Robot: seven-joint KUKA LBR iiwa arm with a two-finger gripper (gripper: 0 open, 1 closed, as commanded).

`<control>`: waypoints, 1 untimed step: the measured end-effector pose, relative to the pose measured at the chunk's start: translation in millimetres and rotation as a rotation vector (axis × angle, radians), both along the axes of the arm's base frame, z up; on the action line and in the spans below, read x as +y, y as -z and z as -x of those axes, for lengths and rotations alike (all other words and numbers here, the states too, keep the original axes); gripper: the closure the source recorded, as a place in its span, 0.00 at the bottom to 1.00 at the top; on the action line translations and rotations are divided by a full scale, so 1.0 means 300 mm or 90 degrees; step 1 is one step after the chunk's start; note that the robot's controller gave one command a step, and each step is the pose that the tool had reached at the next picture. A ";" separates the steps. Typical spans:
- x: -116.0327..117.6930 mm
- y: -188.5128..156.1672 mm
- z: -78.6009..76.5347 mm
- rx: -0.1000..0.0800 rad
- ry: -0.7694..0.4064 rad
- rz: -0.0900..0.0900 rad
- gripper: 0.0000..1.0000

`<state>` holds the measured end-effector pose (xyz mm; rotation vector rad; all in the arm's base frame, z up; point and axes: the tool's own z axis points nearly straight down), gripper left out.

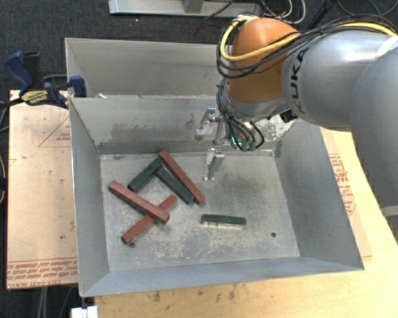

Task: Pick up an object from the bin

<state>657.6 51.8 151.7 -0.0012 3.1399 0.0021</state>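
My gripper [209, 144] hangs under the orange wrist cover, above the back middle of the bin. Its two metal fingers stand apart and open, with nothing between them. The lower fingertip [213, 166] sits just right of a reddish-brown bar [182, 177] that slants across the bin floor. A dark green bar [144, 176] leans against that bar's upper end, and another dark green bar [180, 189] runs along its left side. A short dark green bar [223, 221] lies alone on the floor, in front of the gripper.
Two more reddish-brown bars [138, 202] [149, 220] cross each other at the left front of the floor. The grey arm comes in from the right over the bin's right wall. Bare floor lies to the right of the gripper.
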 end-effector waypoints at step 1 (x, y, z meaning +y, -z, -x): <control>0.038 0.241 0.193 -0.011 0.007 -0.002 1.00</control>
